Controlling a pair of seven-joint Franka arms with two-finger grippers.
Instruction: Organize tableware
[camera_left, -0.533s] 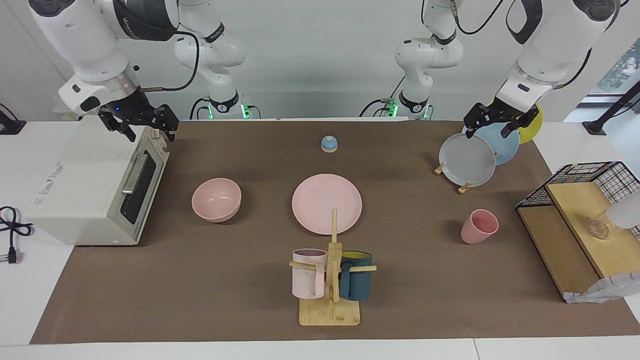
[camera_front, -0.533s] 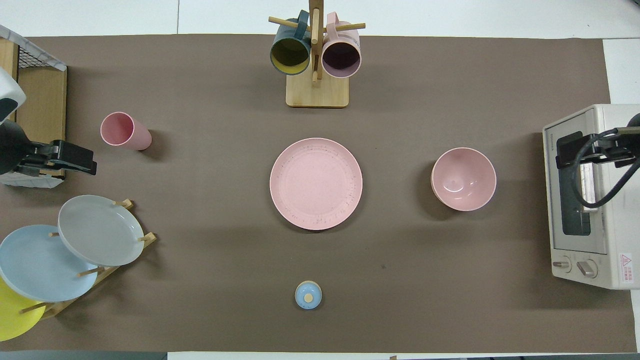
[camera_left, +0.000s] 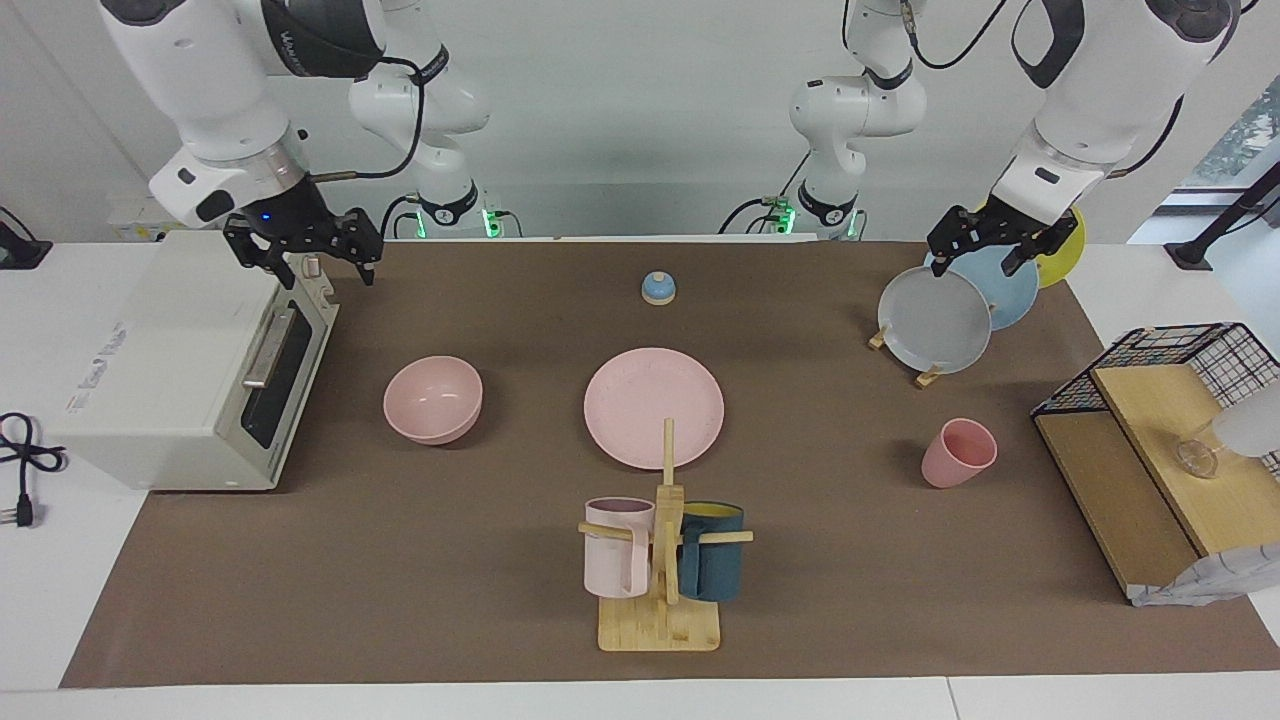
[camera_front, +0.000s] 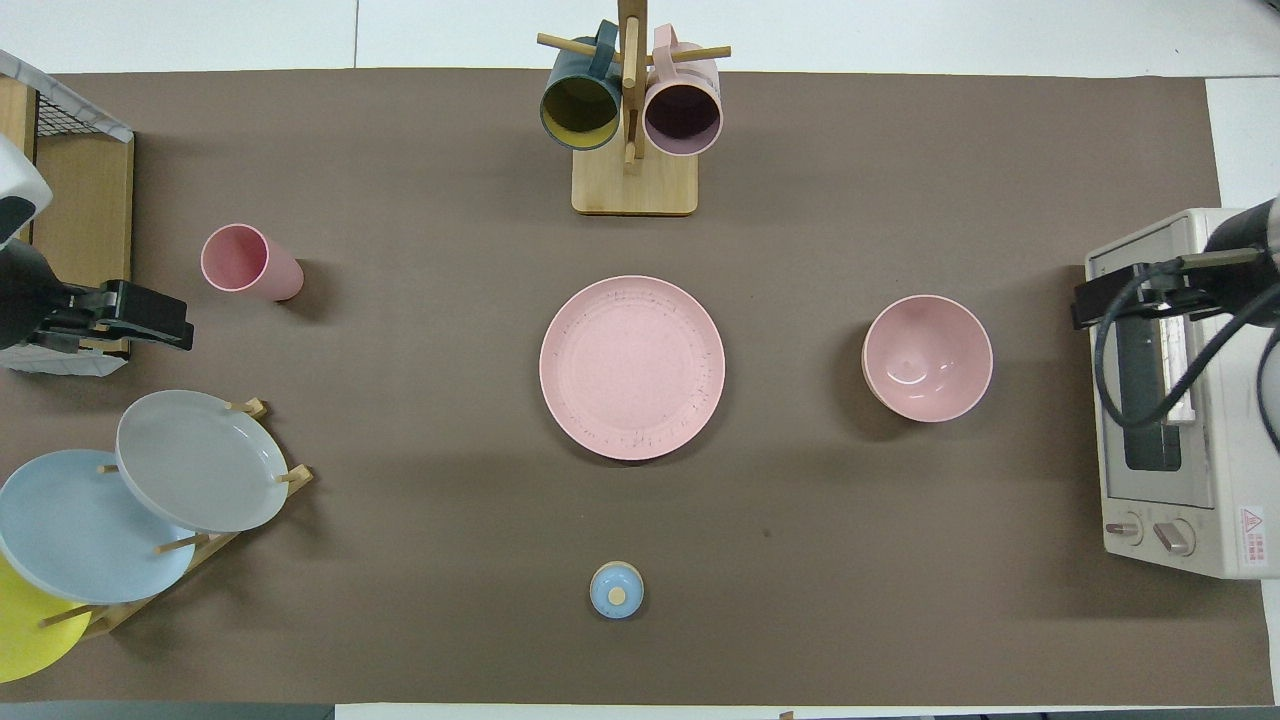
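The pink plate (camera_left: 654, 407) (camera_front: 632, 367) lies flat at the table's middle. The pink bowl (camera_left: 433, 399) (camera_front: 928, 357) stands beside it toward the right arm's end. The pink cup (camera_left: 959, 453) (camera_front: 250, 262) stands upright toward the left arm's end. My right gripper (camera_left: 318, 266) (camera_front: 1105, 300) is open and empty, up over the door edge of the toaster oven (camera_left: 190, 360). My left gripper (camera_left: 985, 256) (camera_front: 150, 322) is open and empty, waiting up beside the rack of plates (camera_left: 935, 320).
The toaster oven (camera_front: 1170, 400) stands at the right arm's end. The rack (camera_front: 200, 460) holds grey, blue and yellow plates. A mug tree (camera_left: 660, 560) (camera_front: 632, 110) with two mugs stands farther out than the plate. A small blue bell (camera_left: 659, 288) lies nearer to the robots. A wire-and-wood shelf (camera_left: 1150, 440) stands at the left arm's end.
My right gripper has moved from over the oven's top toward the table's middle, to over the oven's door edge. The left arm and the tableware have not moved.
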